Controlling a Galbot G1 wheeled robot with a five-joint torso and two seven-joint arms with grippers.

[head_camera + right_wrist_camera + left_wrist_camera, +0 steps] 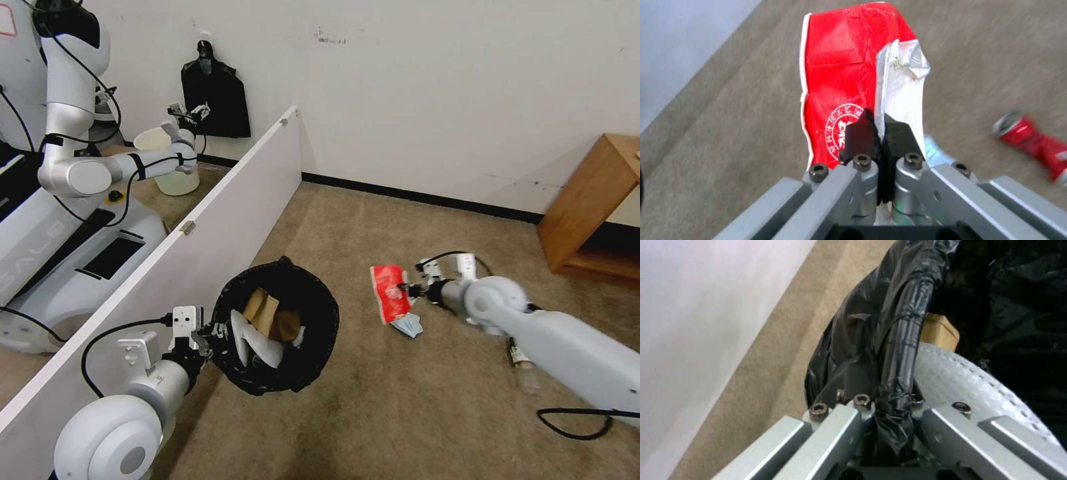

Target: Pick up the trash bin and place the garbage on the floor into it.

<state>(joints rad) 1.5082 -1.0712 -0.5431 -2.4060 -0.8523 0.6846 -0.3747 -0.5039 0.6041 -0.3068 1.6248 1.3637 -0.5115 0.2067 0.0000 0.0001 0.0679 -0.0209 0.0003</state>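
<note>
The trash bin [277,327] hangs beside the white board [220,213], its rim pinched tight by the left gripper [212,331] so its mouth faces up. Near the bin, the right gripper [405,291] squeezes the red carton [390,292] (probably going in).

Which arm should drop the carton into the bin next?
Right: its gripper is shut on the red carton, beside the bin. The left gripper is occupied, clamped on the bin's rim.
</note>
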